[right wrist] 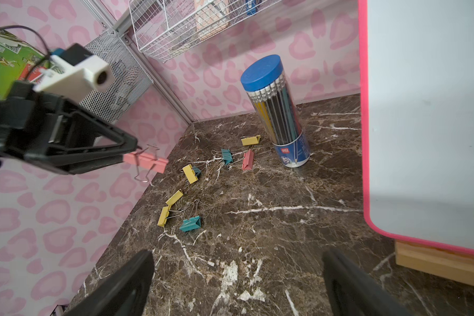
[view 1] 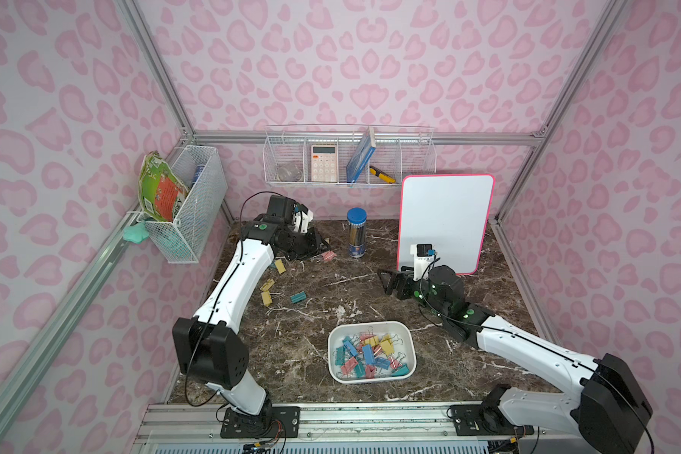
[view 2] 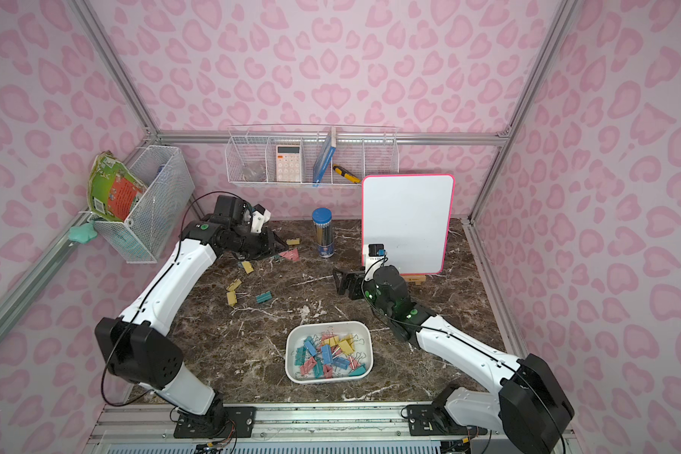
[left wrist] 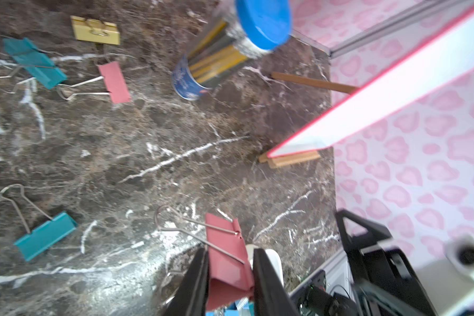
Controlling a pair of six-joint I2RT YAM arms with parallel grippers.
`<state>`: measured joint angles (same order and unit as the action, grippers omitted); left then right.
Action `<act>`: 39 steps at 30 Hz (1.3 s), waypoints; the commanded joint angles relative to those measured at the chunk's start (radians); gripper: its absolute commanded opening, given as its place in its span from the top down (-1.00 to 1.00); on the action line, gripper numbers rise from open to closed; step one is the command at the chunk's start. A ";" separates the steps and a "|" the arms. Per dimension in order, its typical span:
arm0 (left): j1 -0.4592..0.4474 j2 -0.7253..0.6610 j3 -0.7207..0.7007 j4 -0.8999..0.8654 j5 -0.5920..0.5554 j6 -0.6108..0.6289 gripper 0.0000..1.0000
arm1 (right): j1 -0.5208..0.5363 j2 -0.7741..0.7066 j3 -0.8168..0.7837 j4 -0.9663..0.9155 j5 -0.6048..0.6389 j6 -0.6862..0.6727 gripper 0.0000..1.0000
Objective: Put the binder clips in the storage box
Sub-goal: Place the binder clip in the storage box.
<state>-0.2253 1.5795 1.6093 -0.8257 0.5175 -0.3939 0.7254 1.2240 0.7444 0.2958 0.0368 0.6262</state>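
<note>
Shallow white plastic storage box (view 1: 405, 346) lies well apart from left gripper (right wrist: 132, 156), which grasps a pastel pink folded-metal binder clip (right wrist: 146, 162) by one end only, clear of the table: the likely risk is the clip pivoting or slipping out mid-carry and landing short among the loose binder clips (right wrist: 190, 174); right gripper (view 1: 388, 283) is released and empty.

We see a pencil tube (view 1: 356, 232) with a blue lid at 12 o'clock on the brown table (view 1: 370, 291). A white board (view 1: 445, 222) with a pink edge stands at 2 o'clock.
</note>
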 commanded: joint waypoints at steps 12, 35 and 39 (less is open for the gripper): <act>-0.446 -0.264 -0.358 -0.123 -0.006 0.091 0.78 | -0.087 0.009 -0.001 0.063 -0.062 0.029 -0.96; -0.542 -0.105 -0.515 0.009 -0.086 0.048 0.23 | -0.103 -0.020 -0.026 0.054 -0.068 0.052 -0.96; -0.516 -0.163 -0.464 0.012 -0.101 0.050 -0.13 | -0.103 -0.020 -0.022 0.052 -0.068 0.049 -0.96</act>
<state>-0.7574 1.4456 1.1179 -0.8238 0.4210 -0.3595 0.6220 1.2064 0.7174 0.3328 -0.0341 0.6762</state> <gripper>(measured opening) 0.533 0.981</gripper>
